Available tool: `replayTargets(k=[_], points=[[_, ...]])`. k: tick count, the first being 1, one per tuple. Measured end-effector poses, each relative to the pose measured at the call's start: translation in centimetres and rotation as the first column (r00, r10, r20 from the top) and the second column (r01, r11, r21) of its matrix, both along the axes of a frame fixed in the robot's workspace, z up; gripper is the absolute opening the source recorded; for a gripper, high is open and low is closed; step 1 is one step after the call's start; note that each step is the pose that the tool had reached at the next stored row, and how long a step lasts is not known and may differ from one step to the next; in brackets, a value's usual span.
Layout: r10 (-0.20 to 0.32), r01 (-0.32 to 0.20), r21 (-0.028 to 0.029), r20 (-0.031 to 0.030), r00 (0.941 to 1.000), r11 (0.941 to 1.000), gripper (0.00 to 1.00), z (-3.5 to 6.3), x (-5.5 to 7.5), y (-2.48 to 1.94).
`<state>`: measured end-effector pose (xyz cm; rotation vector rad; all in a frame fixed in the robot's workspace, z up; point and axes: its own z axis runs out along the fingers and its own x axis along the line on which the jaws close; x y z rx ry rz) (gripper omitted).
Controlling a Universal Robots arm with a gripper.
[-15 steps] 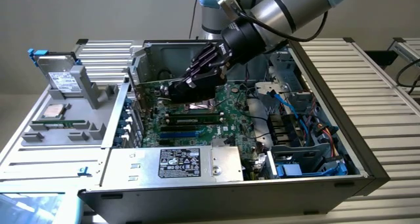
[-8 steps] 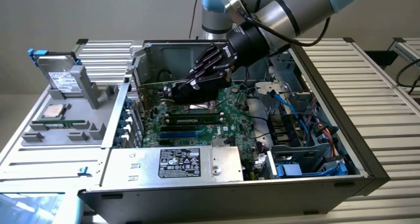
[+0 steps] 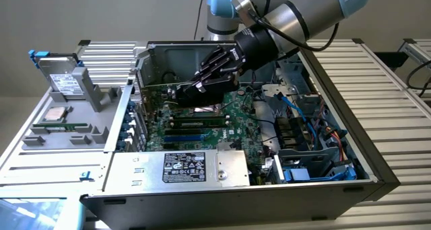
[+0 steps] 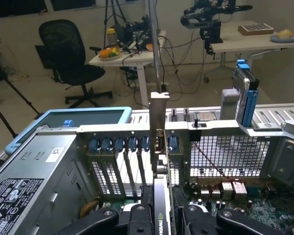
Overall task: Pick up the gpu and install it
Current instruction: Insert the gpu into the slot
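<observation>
Black multi-finger hand (image 3: 192,89) pinching small green gpu card (image 4: 160,161) edge-on between fingers (image 4: 137,218); silver metal bracket (image 4: 159,105) upright at slotted rear wall of open grey computer case (image 3: 235,205); card held above green motherboard (image 3: 229,119), toward exterior view's left

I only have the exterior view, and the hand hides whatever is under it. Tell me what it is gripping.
Observer: The gripper is shut on the gpu. In the wrist view the card sits edge-on between the fingers.
Operator: Give me the bracket's position.
Observer: The silver bracket stands upright against the case's rear slot wall, with its tip above the wall's top rail.
Operator: Say what flanks it.
Observer: A row of blue clips runs along one side of it. On the other side there is one more clip, then a mesh vent.
</observation>
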<state>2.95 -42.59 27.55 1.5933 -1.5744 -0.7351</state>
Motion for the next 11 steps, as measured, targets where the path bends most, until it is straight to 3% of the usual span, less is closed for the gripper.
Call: replayTargets(k=[3,11], points=[[0.000,0.000,0.0002,0.0001,1.0000,1.0000,0.28,-0.09,0.0,-0.01],[0.001,-0.001,0.0017,-0.0011,1.0000,1.0000,0.28,-1.55,0.0,-0.01]])
